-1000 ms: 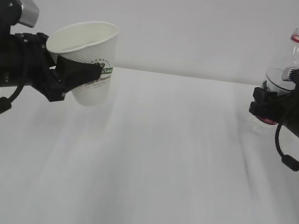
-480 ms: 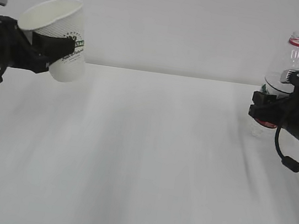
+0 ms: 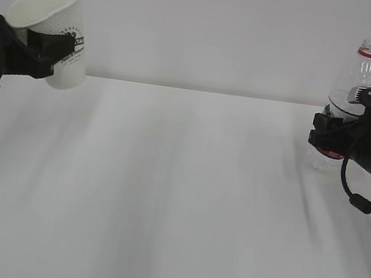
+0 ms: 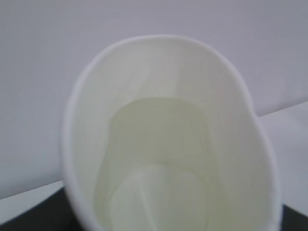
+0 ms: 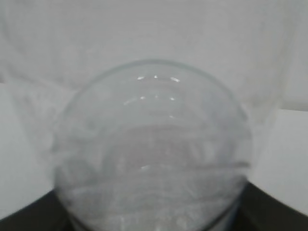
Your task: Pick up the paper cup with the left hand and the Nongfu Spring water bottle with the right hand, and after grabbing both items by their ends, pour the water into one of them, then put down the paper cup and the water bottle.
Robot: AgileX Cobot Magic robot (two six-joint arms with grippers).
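The left hand (image 3: 42,50) is pinching the paper cup (image 3: 52,30) by its wall, holding it aloft at the table's (image 3: 178,193) far left, mouth tipping outward. Well apart at far right, the right hand (image 3: 328,131) is clamping the upright water bottle (image 3: 358,87). Pouring is looking to require closing that wide gap.

A plain white table (image 3: 183,201) with the bottle's (image 3: 357,101) base resting on it.

Bare table (image 3: 184,194) lies open between both arms.
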